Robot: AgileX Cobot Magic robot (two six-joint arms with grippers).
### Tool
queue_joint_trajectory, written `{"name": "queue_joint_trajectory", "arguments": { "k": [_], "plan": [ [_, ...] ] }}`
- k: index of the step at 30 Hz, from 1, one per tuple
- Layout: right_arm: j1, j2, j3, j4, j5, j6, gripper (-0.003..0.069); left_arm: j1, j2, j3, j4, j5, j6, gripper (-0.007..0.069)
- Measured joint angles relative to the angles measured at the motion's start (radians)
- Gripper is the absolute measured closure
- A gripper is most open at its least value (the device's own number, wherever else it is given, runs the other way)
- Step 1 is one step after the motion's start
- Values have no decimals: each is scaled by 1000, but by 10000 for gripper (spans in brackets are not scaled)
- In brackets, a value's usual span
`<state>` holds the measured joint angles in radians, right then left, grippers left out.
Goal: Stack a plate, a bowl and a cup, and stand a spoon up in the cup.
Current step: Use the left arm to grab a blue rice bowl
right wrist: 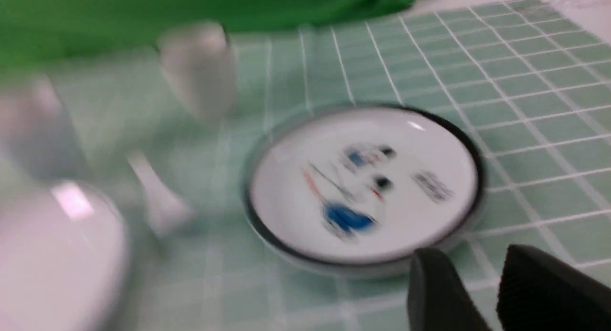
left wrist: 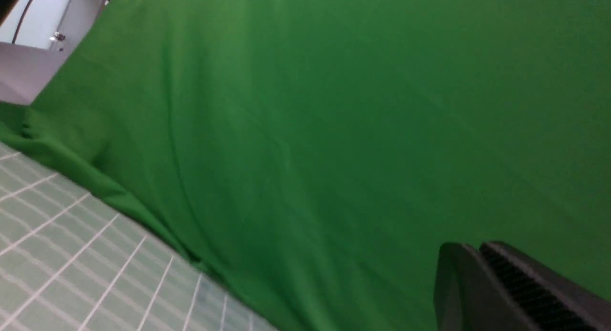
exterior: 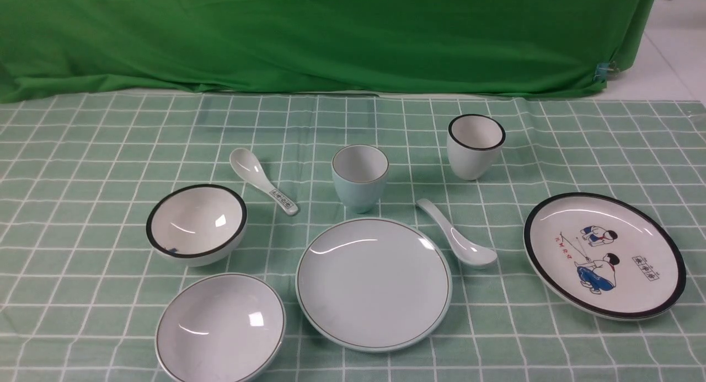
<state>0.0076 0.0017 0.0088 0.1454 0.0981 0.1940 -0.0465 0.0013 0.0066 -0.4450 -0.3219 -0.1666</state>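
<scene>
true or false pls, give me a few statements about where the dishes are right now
1. The pale blue cup stands upright just behind the plain plate. True.
2. The plain spoon stands in the pale blue cup. False: it lies flat on the cloth, to the right of the plain plate.
3. The shallow bowl sits on the plain plate. False: it rests on the cloth to the plate's left, and nothing is stacked.
4. The cartoon plate lies furthest right of all the dishes. True.
</scene>
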Motion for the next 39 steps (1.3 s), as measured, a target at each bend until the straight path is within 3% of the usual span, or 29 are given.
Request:
{"name": "queue_joint_trajectory", "arguments": {
  "k": [3, 6, 7, 8, 9, 10, 12, 13, 16, 20, 24, 28, 31, 36, 39],
  "plan": [
    [0, 0, 0, 55, -121, 268, 417, 0, 0, -20, 45, -209, -178, 608],
    [0, 0, 0, 63, -170, 327, 417, 1, 25, -168, 136, -120, -223, 608],
    [0, 0, 0, 65, -186, 329, 417, 1, 66, -291, 211, 21, -233, 608],
    [0, 0, 0, 65, -187, 329, 417, 1, 74, -309, 211, 44, -234, 608],
    [0, 0, 0, 67, -194, 319, 417, 1, 156, -457, 276, 258, -233, 608],
    [0, 0, 0, 67, -196, 311, 417, 2, 207, -527, 296, 373, -224, 608],
    [0, 0, 0, 69, -206, 306, 417, 2, 389, -691, 320, 700, -129, 608],
    [0, 0, 0, 69, -208, 306, 417, 2, 405, -715, 320, 757, -118, 608],
    [7, 0, -1, 66, -220, 301, 419, 2, 715, -841, 310, 1164, 53, 608],
    [40, 22, -96, 66, -66, 215, 489, 2, 929, -851, 284, 1333, 157, 608],
    [107, 188, -339, 65, 223, 32, 615, -39, 1113, -851, 288, 1347, 215, 620],
    [168, 473, -585, 64, 520, -149, 624, -129, 1182, -851, 314, 1257, 188, 624],
    [199, 754, -757, 63, 764, -292, 610, -186, 1265, -851, 431, 1219, 78, 624],
    [204, 917, -805, 62, 819, -357, 606, -192, 1377, -851, 504, 1134, 36, 563],
    [204, 944, -806, 62, 816, -366, 606, -192, 1414, -851, 510, 1093, 33, 483]
  ]
}}
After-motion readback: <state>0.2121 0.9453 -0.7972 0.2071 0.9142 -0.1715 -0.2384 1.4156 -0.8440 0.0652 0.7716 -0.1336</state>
